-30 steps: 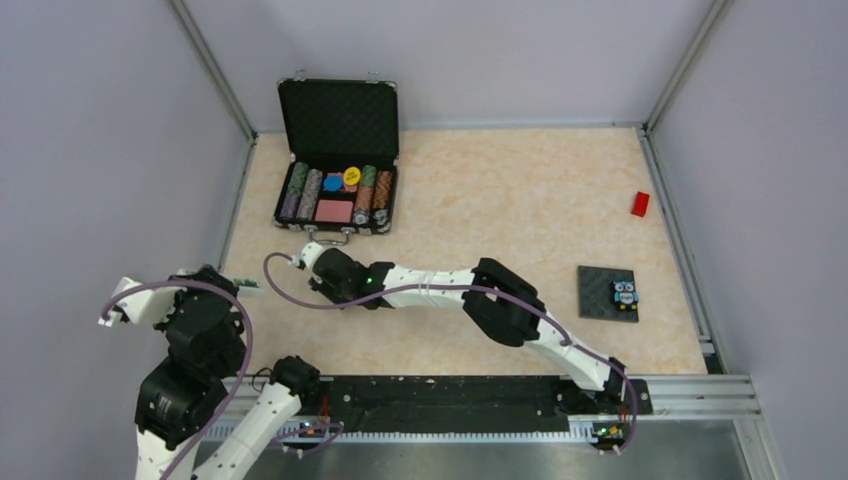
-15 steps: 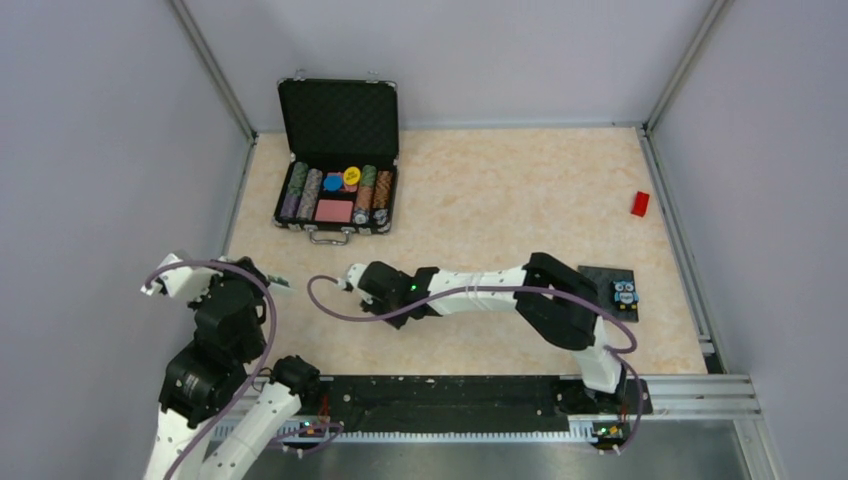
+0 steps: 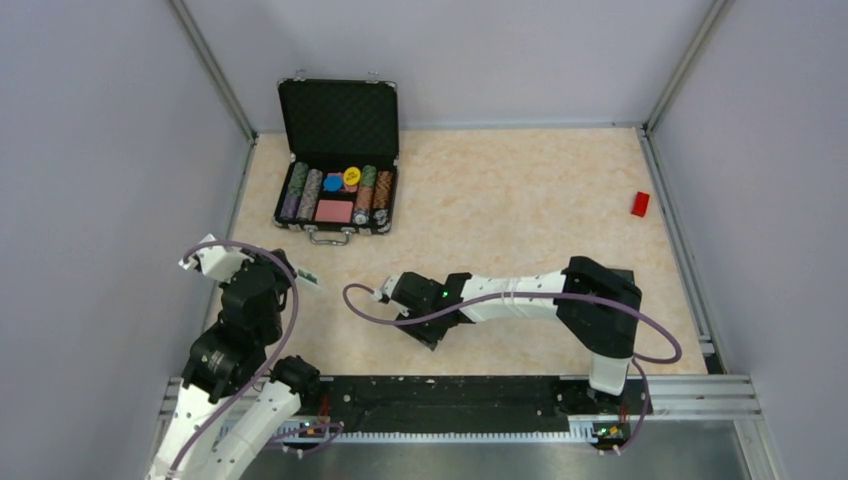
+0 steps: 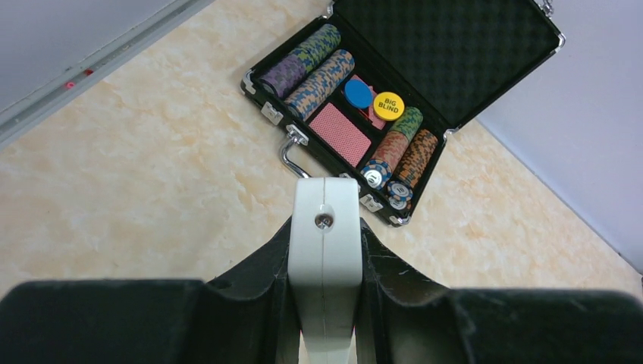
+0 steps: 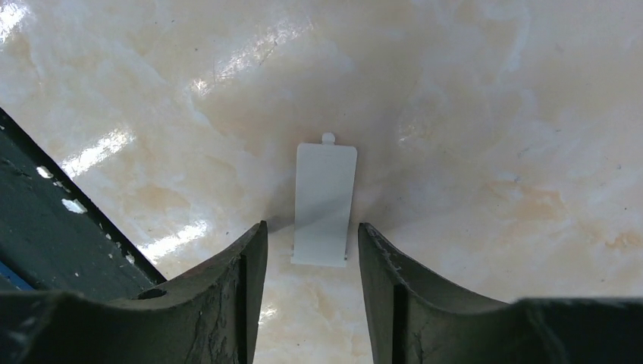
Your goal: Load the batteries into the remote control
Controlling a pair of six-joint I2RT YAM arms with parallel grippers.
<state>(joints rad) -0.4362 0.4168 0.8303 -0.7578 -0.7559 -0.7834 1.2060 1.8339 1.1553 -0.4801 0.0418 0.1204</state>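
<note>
My left gripper (image 4: pixel 326 227) is shut on the remote control (image 4: pixel 326 197), a slim white bar seen end-on with a small screw hole in its face. In the top view this gripper (image 3: pixel 300 275) hangs at the table's left side, below the open case. My right gripper (image 5: pixel 312 225) is open and low over the table near the front edge. A short flat white cover plate (image 5: pixel 324 201) lies on the table between and just beyond its fingertips, touching neither. In the top view the right gripper (image 3: pixel 432 335) hides that plate. The batteries are out of view.
An open black case of poker chips (image 3: pixel 337 195) stands at the back left, also in the left wrist view (image 4: pixel 364 114). A small red block (image 3: pixel 640 203) lies at the far right. The black base rail (image 3: pixel 480 390) runs along the near edge, close to the right gripper.
The right arm swung right and toward the near edge, then its jaws opened, leaving the cover plate on the table. The left arm moved right, still holding the remote control.
</note>
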